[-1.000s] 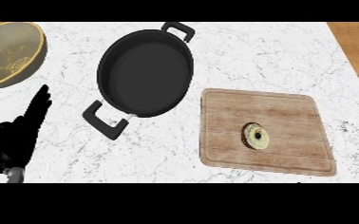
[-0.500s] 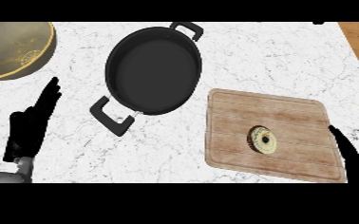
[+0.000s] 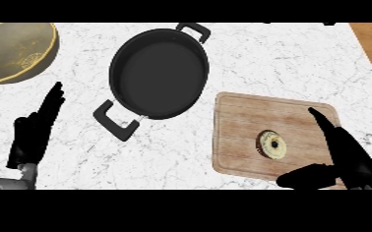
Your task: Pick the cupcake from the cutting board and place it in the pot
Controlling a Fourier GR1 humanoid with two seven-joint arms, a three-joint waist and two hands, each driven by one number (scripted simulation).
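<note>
The cupcake (image 3: 273,145) lies on the cutting board (image 3: 247,118), just left of the right robot hand (image 3: 350,159), in the gap between its straight fingers (image 3: 327,128) and its spread thumb (image 3: 309,178), apart from both. That robot hand is wide open and holds nothing. The board lies flat on the marbled table (image 3: 276,59). Up and to the left of this robot hand, well past the board's corner, sits the black two-handled pot (image 3: 160,73). The left robot hand (image 3: 33,137) rests open at the lower left edge, fingers up, holding nothing, with a golden bowl (image 3: 22,49) beyond its fingertips.
</note>
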